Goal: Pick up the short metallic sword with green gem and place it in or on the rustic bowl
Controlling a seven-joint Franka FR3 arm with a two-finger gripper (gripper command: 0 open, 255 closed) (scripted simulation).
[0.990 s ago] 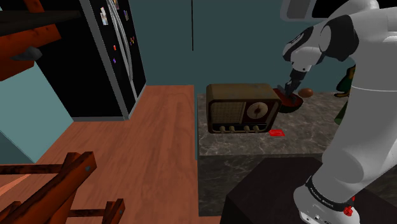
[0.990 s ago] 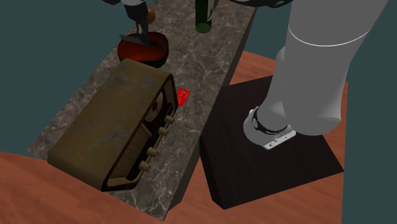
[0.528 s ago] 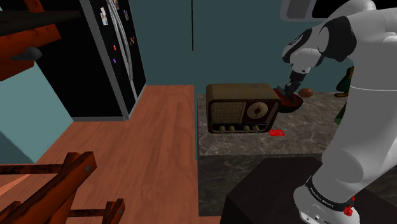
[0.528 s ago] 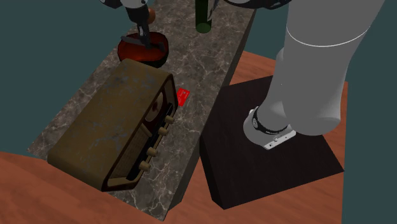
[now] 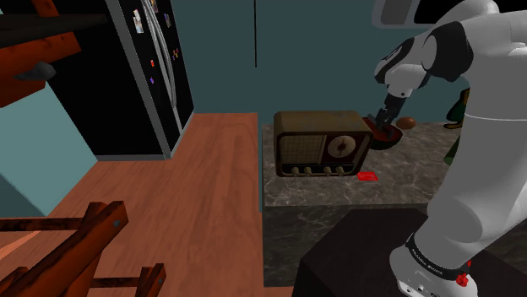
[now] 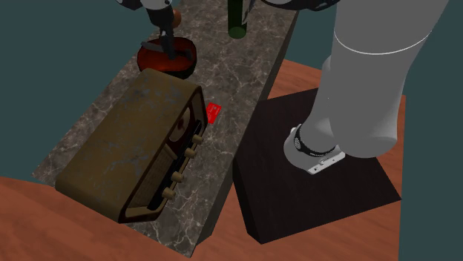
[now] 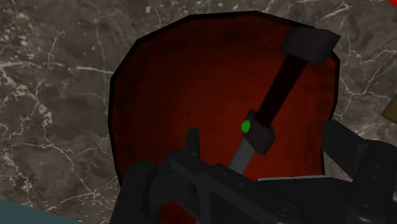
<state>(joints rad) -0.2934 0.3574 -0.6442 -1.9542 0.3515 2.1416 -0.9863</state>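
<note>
- fingers are apart, one on each side of the sword. Neither touches it, so it is not gripped.
- The sword lies inside the red-lined bowl. The grey blade end points toward the hand, the dark grip runs away from it, and the pommel is propped at the rim. The green gem on the guard faces the camera.
- My read is that it leans this way because it is too long to lie flat on the bowl floor, so the rim carries the pommel end.
- In the shoulder view the hand hangs directly over the bowl, on the marble table.
- In the second exterior view the bowl sits just beside the back end of the old radio. A red card lies by the radio's front, and a green bottle stands further along the table.
- Judgement: the placement looks done and what remains is a straight lift out.
- Risk: the blade end sits close under the palm, so a sideways exit could snag it and tip the sword off the rim.
</note>
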